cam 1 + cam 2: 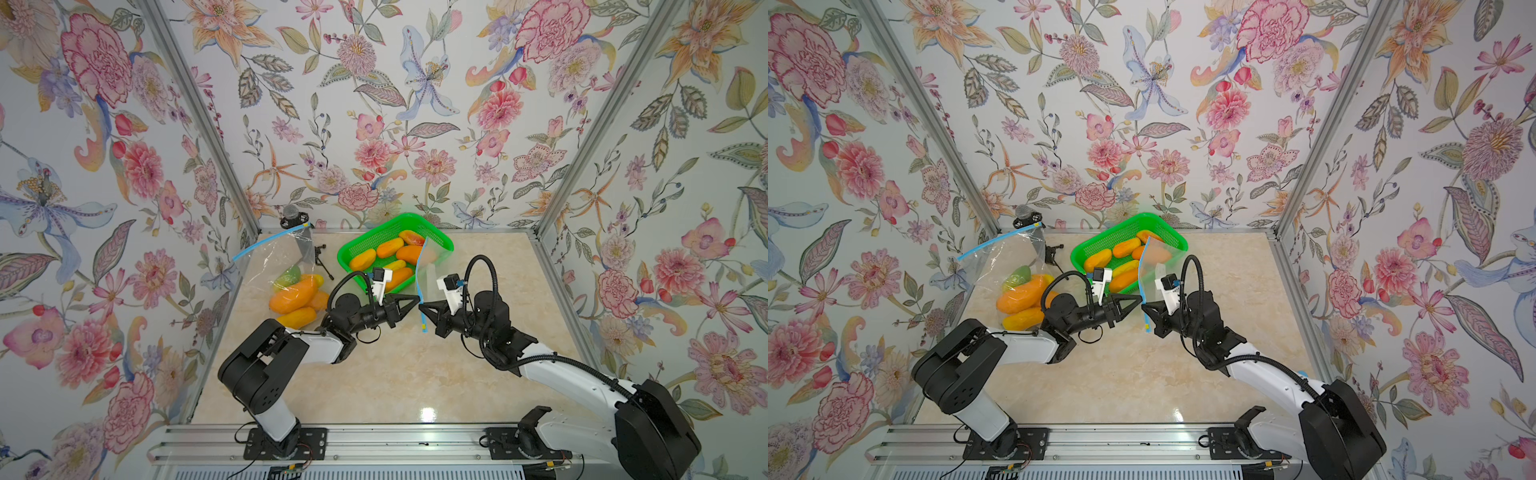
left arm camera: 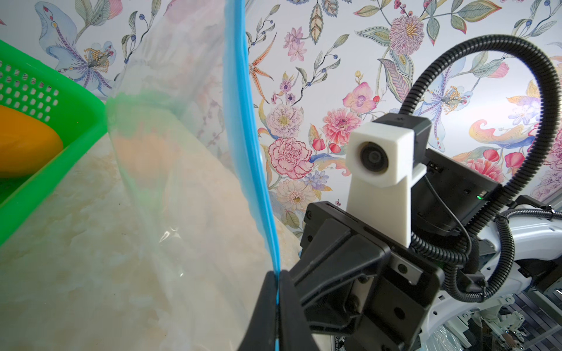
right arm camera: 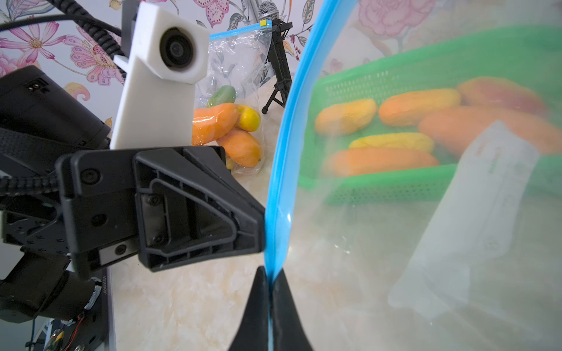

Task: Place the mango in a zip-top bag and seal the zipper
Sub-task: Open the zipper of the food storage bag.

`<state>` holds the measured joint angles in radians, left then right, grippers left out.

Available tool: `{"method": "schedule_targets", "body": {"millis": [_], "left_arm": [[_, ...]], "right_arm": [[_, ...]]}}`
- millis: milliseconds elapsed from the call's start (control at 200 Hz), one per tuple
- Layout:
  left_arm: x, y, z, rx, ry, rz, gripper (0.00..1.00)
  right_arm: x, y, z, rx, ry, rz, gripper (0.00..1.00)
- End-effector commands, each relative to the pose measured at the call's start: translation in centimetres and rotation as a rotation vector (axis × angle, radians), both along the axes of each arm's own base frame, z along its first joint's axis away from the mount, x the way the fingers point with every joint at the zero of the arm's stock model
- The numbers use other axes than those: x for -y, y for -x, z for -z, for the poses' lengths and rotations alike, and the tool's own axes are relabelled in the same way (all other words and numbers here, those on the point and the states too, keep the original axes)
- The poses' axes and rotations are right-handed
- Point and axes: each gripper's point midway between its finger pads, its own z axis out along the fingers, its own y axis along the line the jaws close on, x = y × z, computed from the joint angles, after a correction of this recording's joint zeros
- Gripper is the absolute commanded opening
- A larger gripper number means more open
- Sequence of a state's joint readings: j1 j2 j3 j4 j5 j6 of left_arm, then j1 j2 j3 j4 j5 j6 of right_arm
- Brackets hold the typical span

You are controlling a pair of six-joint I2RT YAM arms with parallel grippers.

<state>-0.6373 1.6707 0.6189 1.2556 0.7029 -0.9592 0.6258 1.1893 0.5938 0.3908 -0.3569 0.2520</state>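
The left gripper [image 2: 277, 278] is pinched tight on the blue zipper strip [image 2: 243, 127] of a clear zip-top bag [image 3: 395, 243]. The right gripper [image 3: 269, 275] nips the same strip from the opposite side, and the two tips nearly meet. The bag stands upright at the table's centre. The mangoes [image 1: 362, 258] lie in the green basket [image 1: 442, 241] at 12 o'clock, just behind it. A second bag [image 1: 291, 257], holding mangoes, sits at 10 o'clock.

Basket [image 1: 361, 245] behind held bag [image 1: 430, 259]; filled bag [image 1: 286, 266] left of basket.
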Motion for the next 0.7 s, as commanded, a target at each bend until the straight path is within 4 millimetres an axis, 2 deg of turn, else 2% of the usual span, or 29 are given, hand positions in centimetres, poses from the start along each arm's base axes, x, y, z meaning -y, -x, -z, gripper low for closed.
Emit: {"method": "schedule_targets", "body": {"millis": [0, 120, 255, 330, 696], "left_arm": [[-0.08, 0.7, -1.09, 0.037, 0.033, 0.012, 0.05], [-0.04, 0.74, -0.98, 0.035, 0.03, 0.014, 0.05], [-0.1, 0.88, -1.06, 0.039, 0.036, 0.018, 0.18], [-0.17, 0.99, -1.21, 0.043, 0.041, 0.019, 0.2], [-0.08, 1.0, -0.75, 0.041, 0.034, 0.024, 0.11]], "right_arm": [[-0.18, -0.17, -1.15, 0.022, -0.04, -0.005, 0.0], [-0.2, -0.16, -1.18, 0.023, -0.041, -0.006, 0.0], [-0.23, -0.23, -1.14, 0.024, -0.041, -0.005, 0.0], [-0.27, -0.23, -1.09, 0.022, -0.042, -0.007, 0.0], [-0.29, -0.24, -1.12, 0.022, -0.046, -0.009, 0.0]]}}
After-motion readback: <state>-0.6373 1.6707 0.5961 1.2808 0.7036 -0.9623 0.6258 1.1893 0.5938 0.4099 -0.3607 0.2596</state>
